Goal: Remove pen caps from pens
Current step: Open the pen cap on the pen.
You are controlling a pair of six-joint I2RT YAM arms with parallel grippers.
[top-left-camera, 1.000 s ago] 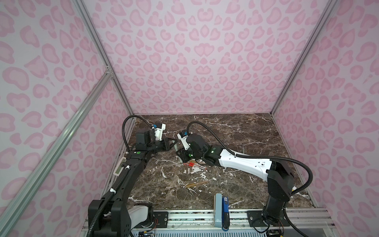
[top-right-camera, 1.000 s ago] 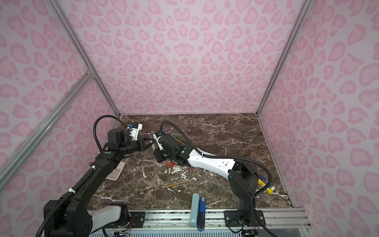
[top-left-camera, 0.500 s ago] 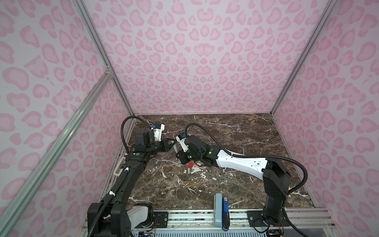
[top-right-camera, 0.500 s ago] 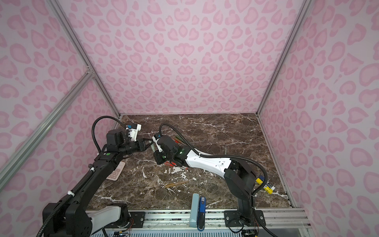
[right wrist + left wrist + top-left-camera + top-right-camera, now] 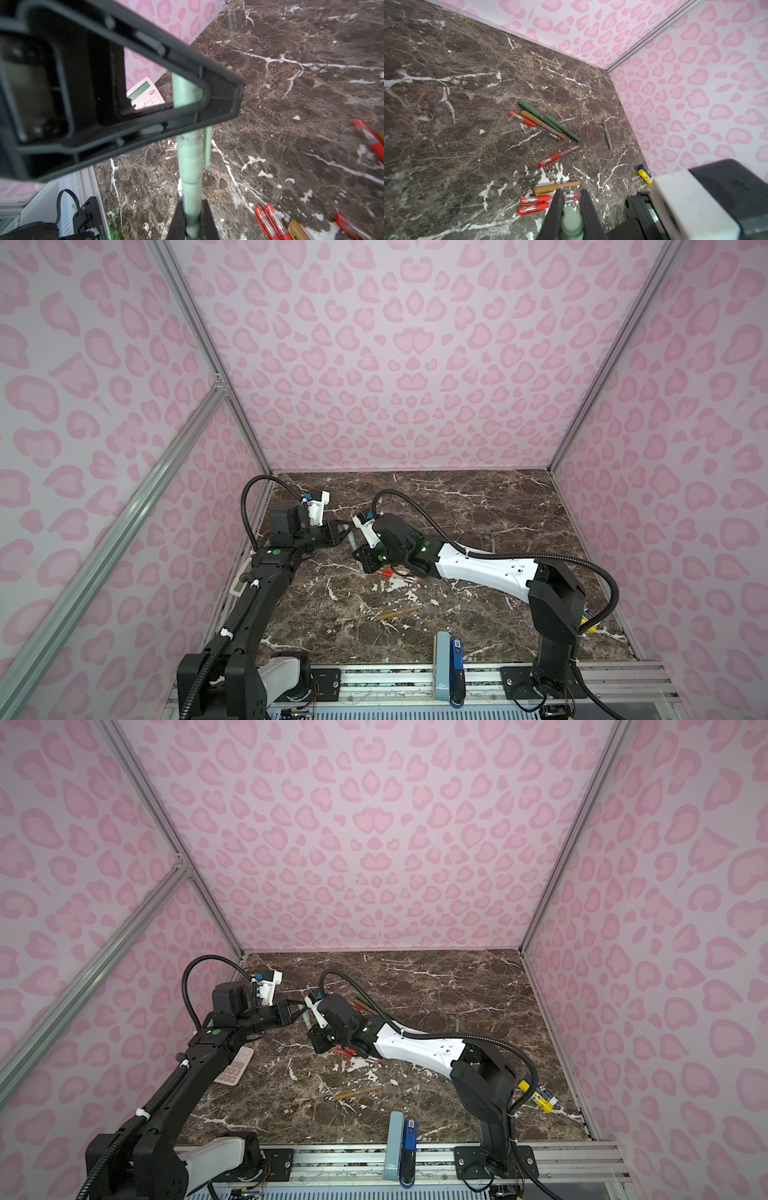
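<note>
Spanning the gap between left pincer (image 5: 571,204) and right pincer (image 5: 192,209), each clamped narrow on one end, the pen (image 5: 191,193) risks slipping or bending if the pull runs off-axis; the left finger (image 5: 218,99) covers the stretch it grips, so whether it holds the cap (image 5: 207,145) itself is unclear

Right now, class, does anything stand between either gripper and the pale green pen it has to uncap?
Nothing visible does: the left gripper and right gripper are each shut on the pale green pen, at separate spots along it.
</note>
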